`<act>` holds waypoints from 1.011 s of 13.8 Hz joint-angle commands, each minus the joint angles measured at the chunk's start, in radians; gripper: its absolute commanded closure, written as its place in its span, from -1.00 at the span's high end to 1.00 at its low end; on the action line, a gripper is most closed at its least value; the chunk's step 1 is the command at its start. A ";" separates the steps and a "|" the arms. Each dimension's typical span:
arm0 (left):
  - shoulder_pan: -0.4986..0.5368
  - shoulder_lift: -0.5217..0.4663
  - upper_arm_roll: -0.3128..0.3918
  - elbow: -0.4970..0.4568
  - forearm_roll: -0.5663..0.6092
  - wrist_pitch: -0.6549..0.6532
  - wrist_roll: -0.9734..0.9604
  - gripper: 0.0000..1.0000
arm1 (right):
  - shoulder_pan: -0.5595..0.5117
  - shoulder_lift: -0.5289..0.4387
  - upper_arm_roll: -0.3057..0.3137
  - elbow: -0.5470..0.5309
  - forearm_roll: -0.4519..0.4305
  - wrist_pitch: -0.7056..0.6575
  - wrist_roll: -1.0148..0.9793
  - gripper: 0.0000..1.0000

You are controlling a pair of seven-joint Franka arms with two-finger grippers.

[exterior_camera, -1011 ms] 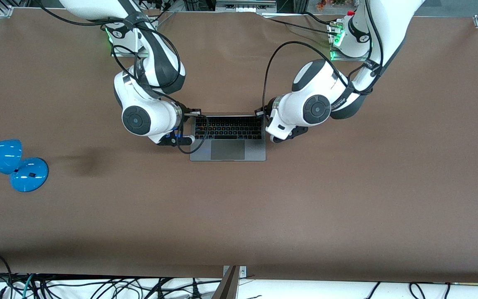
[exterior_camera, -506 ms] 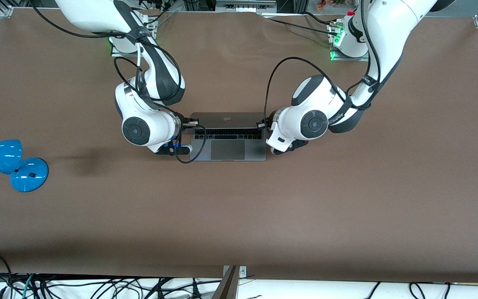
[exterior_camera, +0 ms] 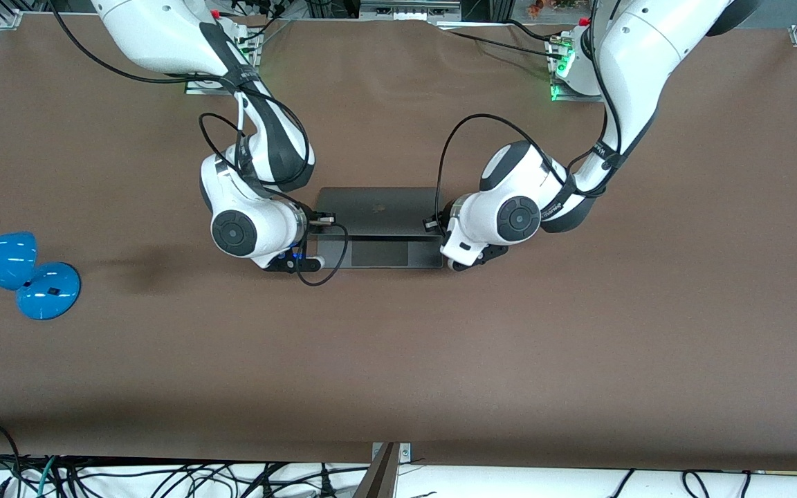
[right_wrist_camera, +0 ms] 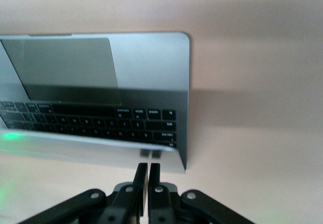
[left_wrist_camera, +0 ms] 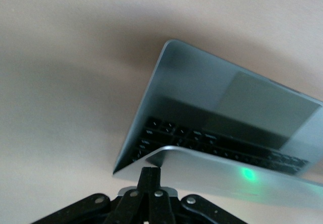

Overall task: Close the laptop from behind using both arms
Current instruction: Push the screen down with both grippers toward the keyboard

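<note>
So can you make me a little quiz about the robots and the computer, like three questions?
1. True or false: the laptop is already shut flat.
2. Which part of it shows nearest the front camera? A) keyboard B) trackpad C) screen
3. Fill in: the left gripper and the right gripper have their fingers ____ and press the lid's edge.

Key:
1. False. The lid is partly down, with a gap over the keys.
2. B
3. shut
</note>
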 commanded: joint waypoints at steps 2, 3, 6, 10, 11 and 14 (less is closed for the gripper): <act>-0.098 0.044 0.088 0.074 0.029 0.003 -0.020 -1.00 | -0.006 0.059 -0.002 0.073 -0.012 0.007 -0.046 -0.84; -0.099 0.056 0.091 0.083 0.029 0.004 -0.019 -1.00 | -0.006 0.071 -0.007 0.085 -0.012 0.007 -0.047 -0.84; -0.099 0.073 0.094 0.088 0.030 0.044 -0.019 -1.00 | -0.006 0.111 -0.008 0.105 -0.012 0.047 -0.073 -0.84; -0.099 0.085 0.094 0.090 0.050 0.046 -0.019 -1.00 | -0.011 0.136 -0.010 0.105 -0.012 0.103 -0.090 -0.84; -0.099 0.087 0.094 0.090 0.050 0.046 -0.019 -1.00 | -0.009 0.146 -0.010 0.105 -0.012 0.123 -0.090 -0.84; -0.099 0.091 0.096 0.090 0.052 0.055 -0.019 -1.00 | -0.009 0.162 -0.010 0.105 -0.012 0.154 -0.092 -0.84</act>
